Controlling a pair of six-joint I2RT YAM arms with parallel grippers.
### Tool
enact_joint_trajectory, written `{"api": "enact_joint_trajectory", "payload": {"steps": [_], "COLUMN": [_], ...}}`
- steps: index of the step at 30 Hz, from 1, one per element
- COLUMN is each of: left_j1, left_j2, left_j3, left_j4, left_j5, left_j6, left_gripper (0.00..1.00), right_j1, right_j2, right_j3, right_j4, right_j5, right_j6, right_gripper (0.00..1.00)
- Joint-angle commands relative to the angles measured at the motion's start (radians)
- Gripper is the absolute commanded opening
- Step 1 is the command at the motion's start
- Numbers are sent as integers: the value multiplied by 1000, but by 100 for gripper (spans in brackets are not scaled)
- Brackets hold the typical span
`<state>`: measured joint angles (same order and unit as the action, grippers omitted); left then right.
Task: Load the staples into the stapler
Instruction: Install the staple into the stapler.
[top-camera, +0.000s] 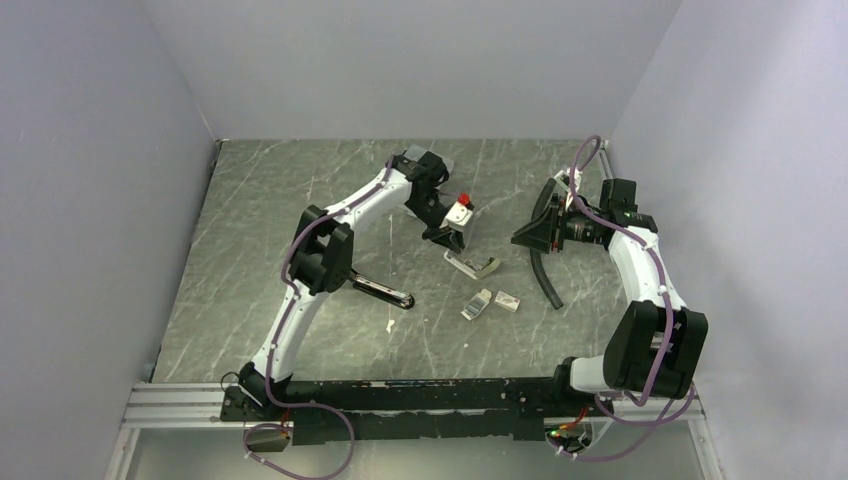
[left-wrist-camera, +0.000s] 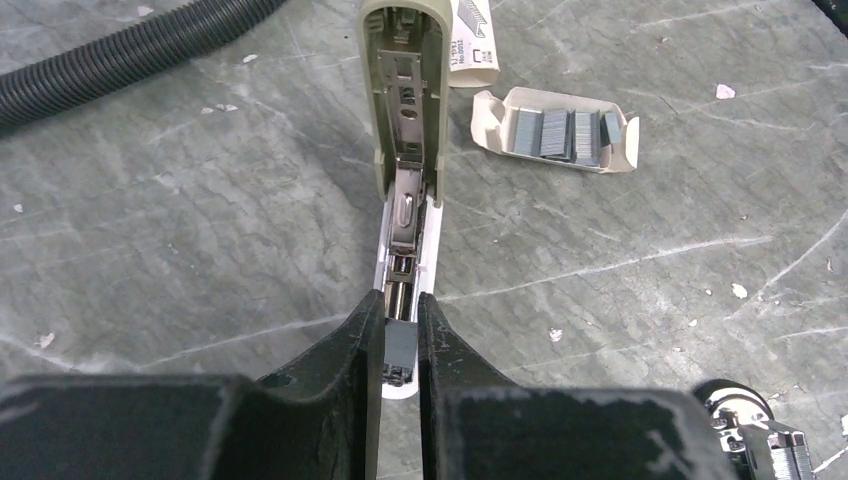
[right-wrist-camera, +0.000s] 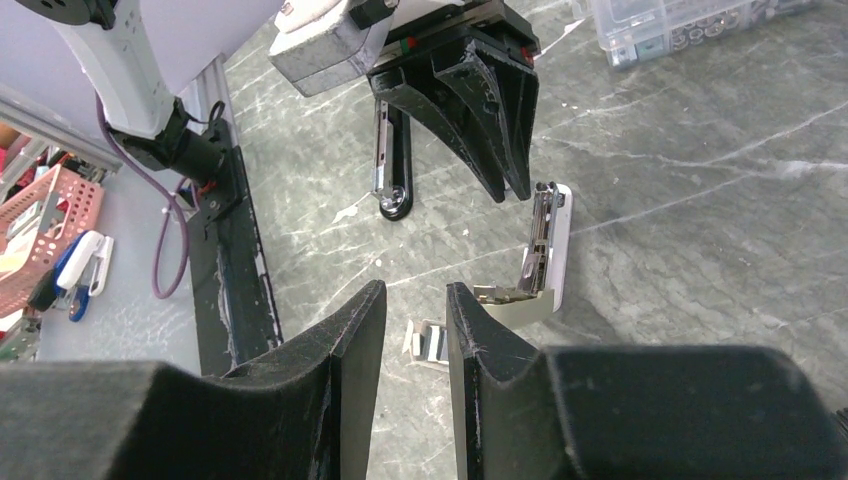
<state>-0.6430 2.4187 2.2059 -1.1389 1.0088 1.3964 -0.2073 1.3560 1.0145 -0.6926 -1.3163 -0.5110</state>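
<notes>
The stapler (left-wrist-camera: 405, 200) lies flipped open on the table, its beige top (left-wrist-camera: 400, 90) folded away and its metal channel bared; it also shows as the stapler (top-camera: 472, 265) and the stapler (right-wrist-camera: 545, 250). My left gripper (left-wrist-camera: 401, 300) hangs over the white rear end, shut on a small grey block that looks like a strip of the staples (left-wrist-camera: 400, 345). More staples lie in the open cardboard tray (left-wrist-camera: 560, 135), beside the white sleeve (left-wrist-camera: 475, 40). My right gripper (right-wrist-camera: 415, 290) hovers open and empty, near the beige end.
A black corrugated hose (top-camera: 545, 270) curves past the right gripper (top-camera: 527, 238). A second, black stapler (top-camera: 385, 292) lies left of the tray (top-camera: 477, 304). A clear compartment case (right-wrist-camera: 680, 25) stands at the far side. Paper scraps dot the marble top.
</notes>
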Motion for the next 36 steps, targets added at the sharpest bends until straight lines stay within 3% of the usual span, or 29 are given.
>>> {"api": "enact_joint_trajectory", "payload": {"steps": [1,36], "left_j1": [-1,-1], "left_j2": [10,33], "left_j3": [-13,-21], "left_j4": [-10,43], "left_j5": [83,44], "left_j6": [81,105], "left_gripper": [12,10], "right_j1": [-5,-4], "right_j2": [1,7], "right_j3": [39,39], "right_j4": [4,2], "right_j5": [-19,-18], "right_j6": [-40,-44], "right_gripper": [32,32]}}
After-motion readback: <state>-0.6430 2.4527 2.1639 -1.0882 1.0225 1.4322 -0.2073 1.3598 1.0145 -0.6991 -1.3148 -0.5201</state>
